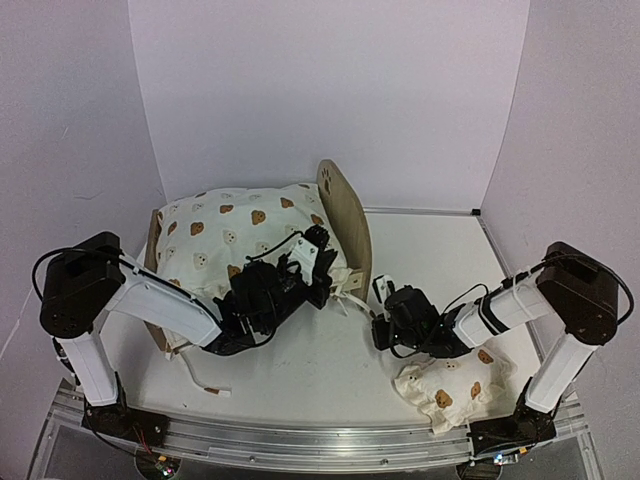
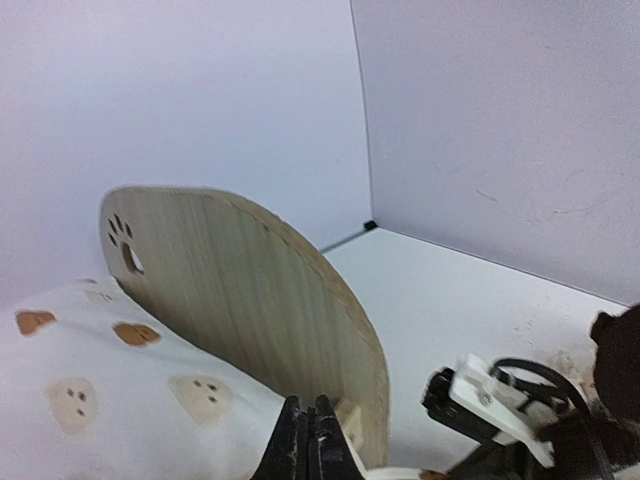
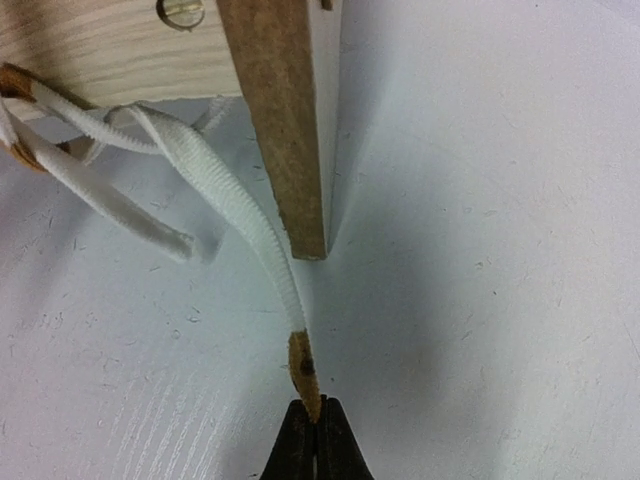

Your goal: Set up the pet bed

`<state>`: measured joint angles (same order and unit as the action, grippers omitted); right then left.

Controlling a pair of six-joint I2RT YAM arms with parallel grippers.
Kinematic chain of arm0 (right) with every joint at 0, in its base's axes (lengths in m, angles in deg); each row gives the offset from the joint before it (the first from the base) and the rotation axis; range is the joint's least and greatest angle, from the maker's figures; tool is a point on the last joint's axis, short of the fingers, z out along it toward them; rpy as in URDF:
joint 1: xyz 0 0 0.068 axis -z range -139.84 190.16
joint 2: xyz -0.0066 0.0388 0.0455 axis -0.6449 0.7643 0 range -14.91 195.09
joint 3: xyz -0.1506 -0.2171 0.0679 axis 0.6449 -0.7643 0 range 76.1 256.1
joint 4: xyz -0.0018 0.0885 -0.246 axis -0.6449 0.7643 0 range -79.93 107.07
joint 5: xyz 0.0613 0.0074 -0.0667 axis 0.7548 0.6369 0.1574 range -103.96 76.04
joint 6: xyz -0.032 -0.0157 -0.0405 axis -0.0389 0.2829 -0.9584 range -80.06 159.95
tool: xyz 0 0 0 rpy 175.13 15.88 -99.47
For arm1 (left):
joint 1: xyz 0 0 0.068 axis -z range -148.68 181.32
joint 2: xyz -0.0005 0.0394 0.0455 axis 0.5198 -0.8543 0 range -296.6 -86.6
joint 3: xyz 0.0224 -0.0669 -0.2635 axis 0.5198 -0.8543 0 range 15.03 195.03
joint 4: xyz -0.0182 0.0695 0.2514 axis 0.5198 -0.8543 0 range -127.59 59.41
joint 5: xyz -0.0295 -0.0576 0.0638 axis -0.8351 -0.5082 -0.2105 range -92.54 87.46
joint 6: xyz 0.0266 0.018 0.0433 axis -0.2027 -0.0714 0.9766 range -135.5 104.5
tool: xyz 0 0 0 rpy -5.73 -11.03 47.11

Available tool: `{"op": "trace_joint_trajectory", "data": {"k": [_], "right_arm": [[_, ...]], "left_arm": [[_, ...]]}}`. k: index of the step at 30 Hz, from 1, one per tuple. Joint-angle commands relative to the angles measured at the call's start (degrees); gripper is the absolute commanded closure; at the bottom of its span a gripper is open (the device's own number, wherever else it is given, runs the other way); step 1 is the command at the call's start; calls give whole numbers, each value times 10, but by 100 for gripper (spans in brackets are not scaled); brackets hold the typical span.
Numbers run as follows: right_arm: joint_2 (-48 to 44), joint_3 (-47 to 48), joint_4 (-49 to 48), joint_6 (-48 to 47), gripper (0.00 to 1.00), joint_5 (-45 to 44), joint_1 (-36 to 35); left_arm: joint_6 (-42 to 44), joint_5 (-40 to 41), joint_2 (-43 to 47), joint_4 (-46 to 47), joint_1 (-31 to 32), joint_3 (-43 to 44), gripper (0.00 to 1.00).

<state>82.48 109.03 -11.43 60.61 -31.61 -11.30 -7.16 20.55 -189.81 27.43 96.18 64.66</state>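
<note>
where its fingertips met, the right gripper (image 3: pixel 316 405) was pinched tight on the brown tip of a white tie (image 3: pixel 225 190), with no gap between the jaws. from that pinch the tie ran slack, up to the near foot of the headboard (image 3: pixel 285 130), where more loose ties lay on the table (image 1: pixel 420 250). the left gripper (image 2: pixel 308 420) was closed too, its tips high above the table near the headboard; whether it held any fabric could not be told. the bed (image 1: pixel 155 240) stood at the left-centre of the table with the cushion on it. its long axis ran across the robot's front, headboard end toward the middle. so the bed lay to the left of the right gripper, and the tie led that way to its near corner. the right arm was the nearer one to that corner, and any pull on the tie would likely have to follow that line. the pillow (image 1: pixel 450 390) lay apart, by the right arm's base.
</note>
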Motion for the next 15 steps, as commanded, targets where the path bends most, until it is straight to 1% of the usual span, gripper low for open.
{"op": "trace_joint_trajectory", "data": {"k": [1,3,4,5,6,8,9,10,11,14,15], "right_arm": [[-6,22,5,33,100,-10,-1],[2,28,5,35,100,-6,-1],[7,35,6,32,100,0,-1],[10,39,7,30,100,5,-1],[11,41,8,29,100,10,-1],[8,38,7,29,100,13,-1],[6,38,8,27,100,14,-1],[4,36,7,27,100,13,-1],[3,35,7,26,100,12,-1],[-1,32,2,15,100,6,-1],[0,32,1,10,100,5,-1]], "left_arm": [[115,54,5,19,-3,53,100],[101,62,17,8,-1,47,100],[62,62,34,-18,0,39,100],[6,59,52,-50,1,25,100],[-77,47,73,-72,1,7,100],[-230,-4,85,-80,4,-41,99],[-278,-22,82,-81,14,-55,96],[-305,-20,77,-81,30,-65,92],[-340,-5,72,-81,46,-72,86],[-395,5,45,-81,63,-75,68],[-413,18,37,-82,63,-78,64]]}}
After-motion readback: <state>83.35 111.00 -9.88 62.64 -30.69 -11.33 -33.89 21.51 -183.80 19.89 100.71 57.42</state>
